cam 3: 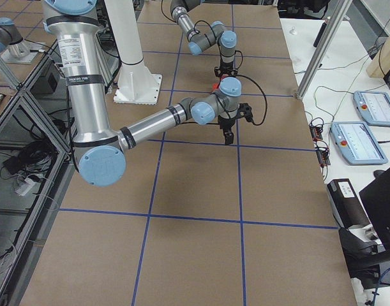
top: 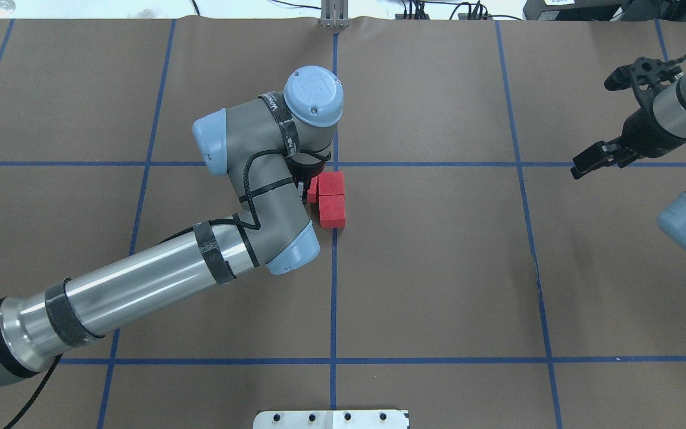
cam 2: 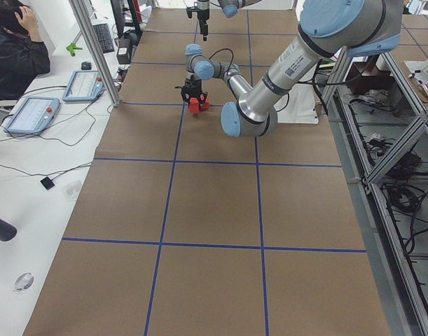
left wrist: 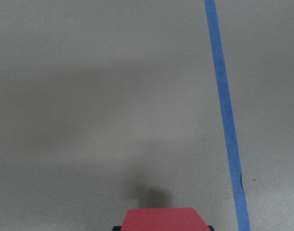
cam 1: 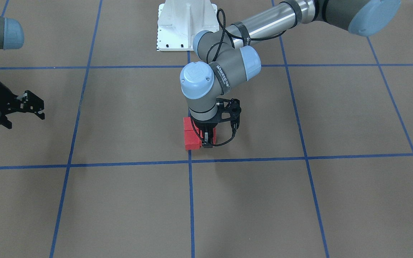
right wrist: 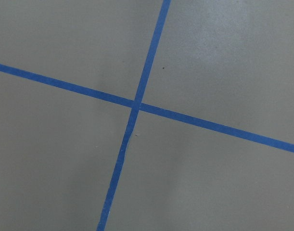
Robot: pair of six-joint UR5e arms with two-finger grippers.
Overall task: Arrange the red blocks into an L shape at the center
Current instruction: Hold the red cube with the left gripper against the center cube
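Two red blocks [top: 331, 183] [top: 333, 212] lie touching in a line just on the robot's side of the center crossing [top: 334, 164]; they also show in the front view [cam 1: 191, 124] [cam 1: 193, 140]. My left gripper [cam 1: 207, 141] points straight down beside them, shut on the third red block [cam 1: 212, 134], which sits low against the pair and next to the block nearest the crossing. My wrist hides most of it from overhead [top: 313, 189]. It fills the bottom edge of the left wrist view [left wrist: 165, 219]. My right gripper [cam 1: 38, 107] is open and empty, far off to the side above the surface.
The white robot base plate [cam 1: 186, 25] stands behind the blocks. Blue tape lines [right wrist: 135, 103] divide the brown surface. My left forearm [top: 140, 286] slants across the squares on my left. An operator [cam 2: 14, 42] sits beyond the table's edge.
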